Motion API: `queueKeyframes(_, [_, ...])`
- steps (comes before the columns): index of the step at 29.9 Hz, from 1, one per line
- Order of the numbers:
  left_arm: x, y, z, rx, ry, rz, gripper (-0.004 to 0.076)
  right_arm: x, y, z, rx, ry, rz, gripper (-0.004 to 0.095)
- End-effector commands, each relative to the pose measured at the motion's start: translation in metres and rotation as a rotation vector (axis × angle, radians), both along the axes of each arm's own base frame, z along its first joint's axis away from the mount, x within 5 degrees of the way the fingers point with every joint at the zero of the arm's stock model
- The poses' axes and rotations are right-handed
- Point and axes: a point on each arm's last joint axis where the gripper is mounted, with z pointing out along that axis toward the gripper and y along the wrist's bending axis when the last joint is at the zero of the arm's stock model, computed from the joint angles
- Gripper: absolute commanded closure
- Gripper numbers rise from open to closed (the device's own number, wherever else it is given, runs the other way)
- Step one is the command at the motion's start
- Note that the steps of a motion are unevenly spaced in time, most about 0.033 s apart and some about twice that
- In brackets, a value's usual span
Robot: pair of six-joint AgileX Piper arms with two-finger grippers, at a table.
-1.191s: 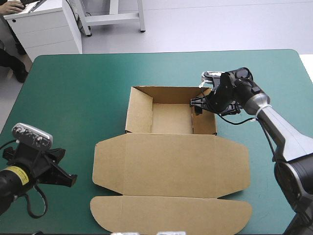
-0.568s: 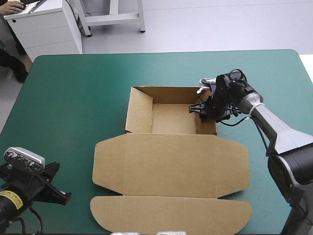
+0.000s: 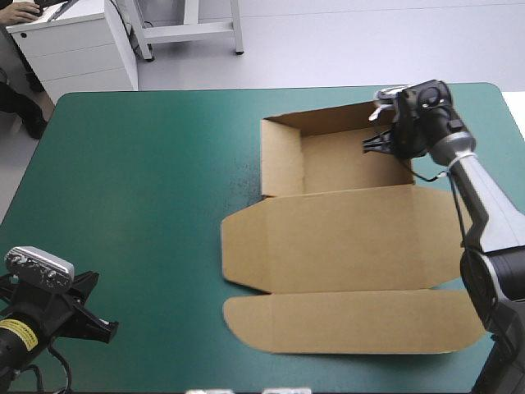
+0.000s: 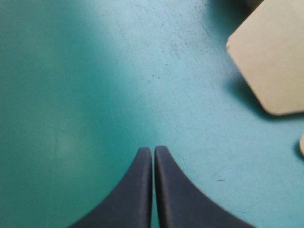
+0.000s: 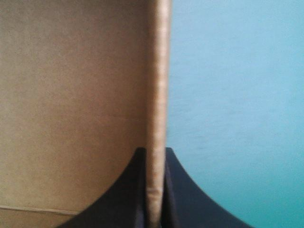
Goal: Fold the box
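Dragged rightward and back, the box [image 3: 353,238] now lies far right, pinched at its right side by the right gripper [image 3: 374,145], left gripper [image 4: 153,150] pressed together near left; tray formed, lid flat, untucked.

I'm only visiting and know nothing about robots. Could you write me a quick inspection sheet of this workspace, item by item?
surface: teal-green cover, with faint scuff marks showing in the left wrist view.
job's things: brown box, an open tray with raised walls at the table's far right, its lid lying flat toward the near edge.
clutter: nothing seen.
grippers: right gripper shut on the tray's right wall; left gripper shut, holding nothing, over bare cover by the near-left corner.
cables: black ones along both arms to the grippers.
surroundings: nothing seen at or over the table.
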Motion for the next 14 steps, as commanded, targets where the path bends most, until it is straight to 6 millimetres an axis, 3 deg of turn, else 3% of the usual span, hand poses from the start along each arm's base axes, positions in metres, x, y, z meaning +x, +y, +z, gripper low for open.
queueKeyframes(1, [0.003, -0.001, 0.011, -0.039, -0.063, 0.006, 0.0727, -0.003, -0.063, 0.047, -0.081, -0.165, -0.134, 0.0928])
queueKeyframes(6, [0.004, -0.001, 0.012, -0.034, -0.073, 0.008, 0.0727, -0.002, -0.133, 0.049, -0.031, -0.226, -0.301, 0.0928])
queueKeyframes(14, [0.004, 0.000, 0.012, -0.021, -0.083, 0.013, 0.0727, 0.002, -0.207, 0.038, -0.072, -0.319, -0.437, 0.0928])
